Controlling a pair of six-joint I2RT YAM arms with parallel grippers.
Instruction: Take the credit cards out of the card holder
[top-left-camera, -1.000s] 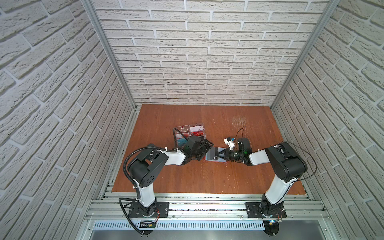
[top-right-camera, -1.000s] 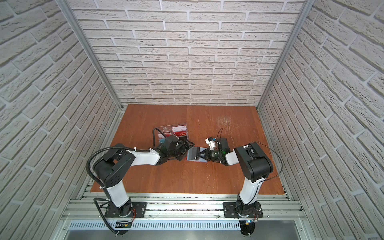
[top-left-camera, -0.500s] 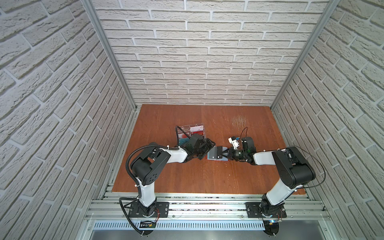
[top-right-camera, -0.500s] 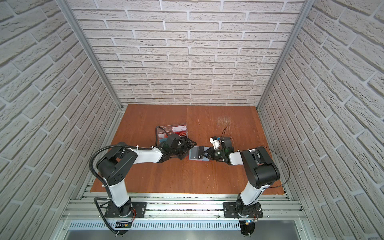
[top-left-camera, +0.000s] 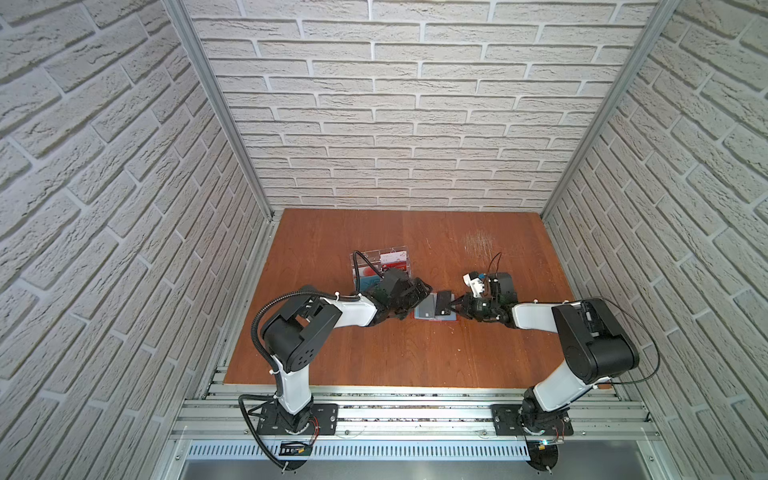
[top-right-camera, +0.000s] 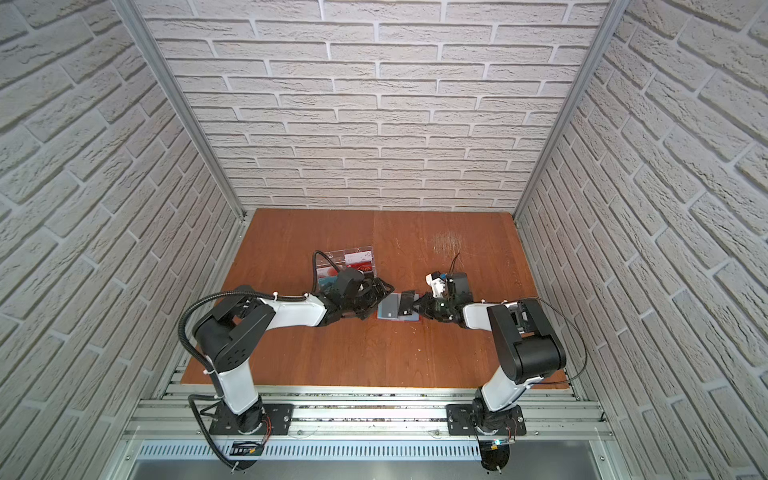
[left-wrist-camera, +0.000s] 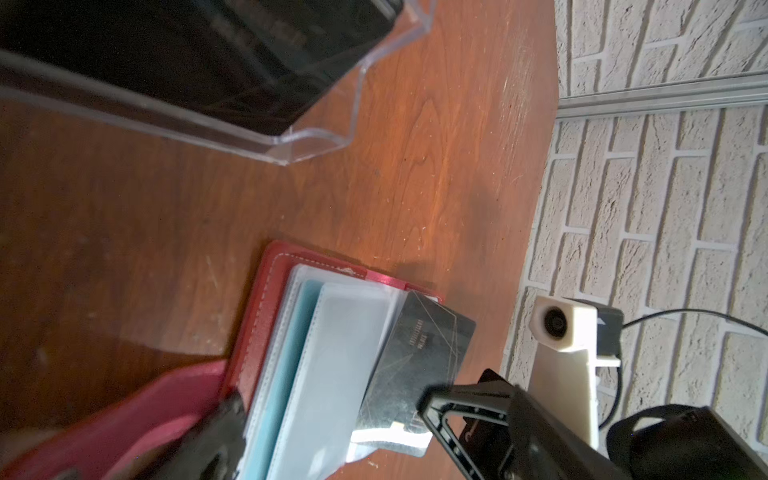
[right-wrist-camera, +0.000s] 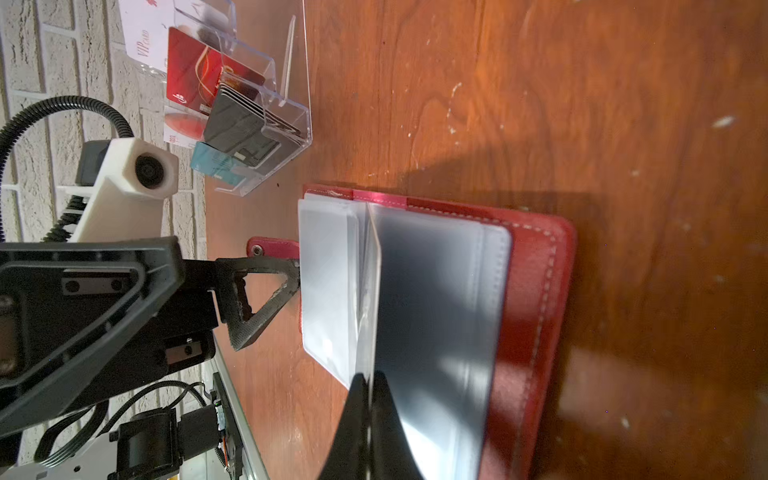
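The card sticks partly out of the sleeves of the holder, pinched at its edge by the closed right gripper. The holder lies spread just under this gripper. Opposite, the left gripper stands wide, one finger touching the sleeves

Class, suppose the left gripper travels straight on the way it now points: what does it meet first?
The clear sleeves of the open card holder. The left gripper stands open facing them; one fingertip looks to be at their edge, though contact is unclear.
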